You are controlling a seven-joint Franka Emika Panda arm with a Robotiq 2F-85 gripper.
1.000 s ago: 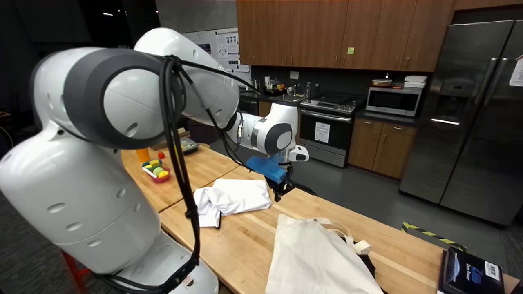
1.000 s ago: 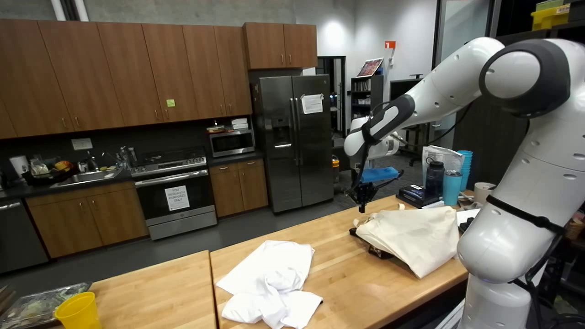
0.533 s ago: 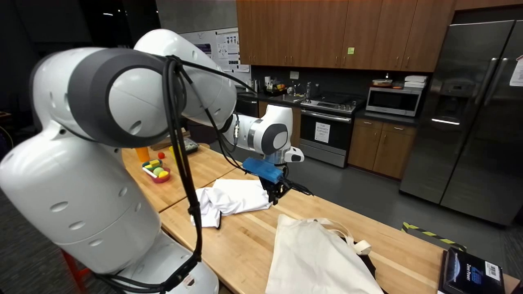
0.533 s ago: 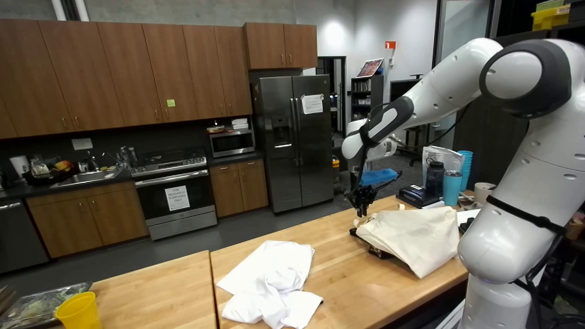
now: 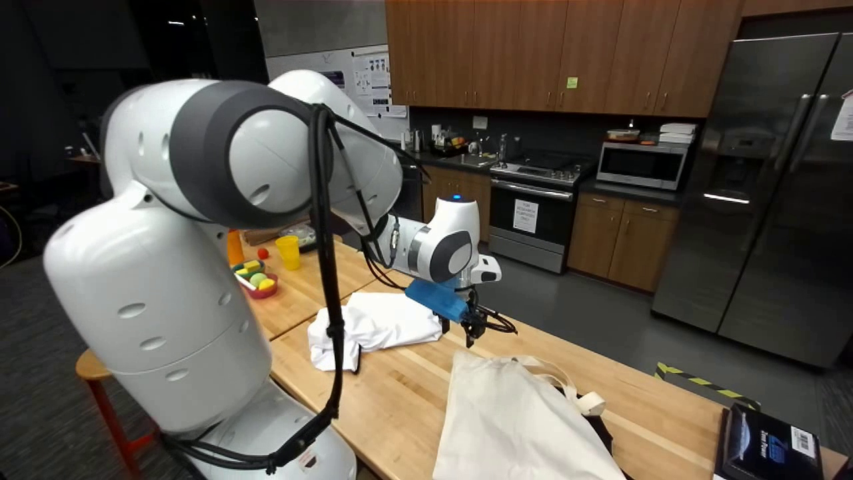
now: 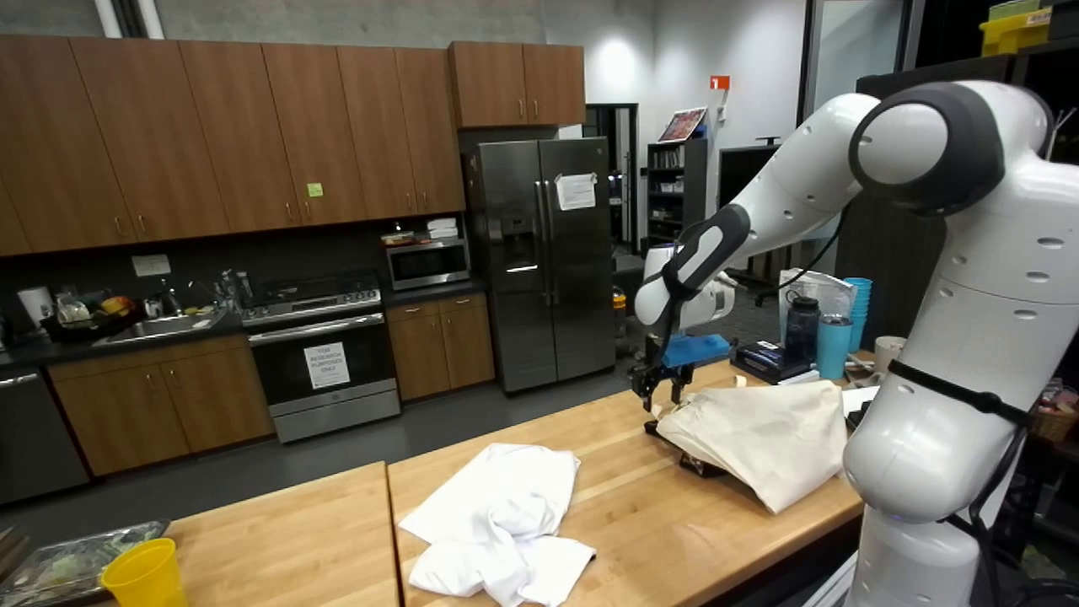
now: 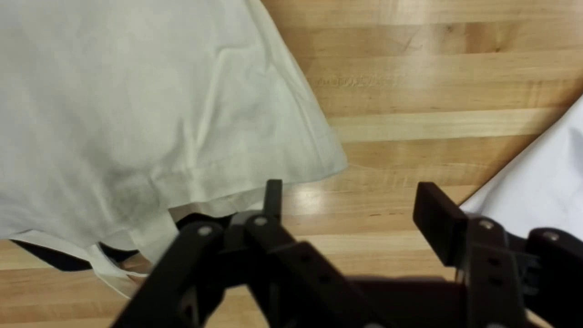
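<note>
My jaws are spread wide, with bare surface (image 7: pixel 432 82) showing between their tips, and they hold nothing. Taking that gap as the middle of my clock in the wrist view, I have the cloth bag (image 7: pixel 173 114) at ten o'clock, its nearest corner reaching round to twelve, just past the tips. The nine-o'clock jaw overlaps its hem in that view; I can't tell whether they touch. The bag is cream, spread fairly flat and creased near that hem, with pale straps (image 7: pixel 157 230) trailing between eight and nine o'clock. A black thing (image 7: pixel 61 260) shows under them, too hidden for me to name. At three o'clock I see a white cloth (image 7: pixel 542 177), rumpled along part of it in both exterior views. From one to two o'clock, a strip of bare surface runs between bag and cloth, which gives me room for moving. In an exterior view, the jaws hang near the far edge, and the bag's six-o'clock corner comes near the opposite one. At twelve o'clock from the bag there sits a black box (image 6: pixel 763 361), and at one a blue tumbler (image 6: pixel 834 347).
</note>
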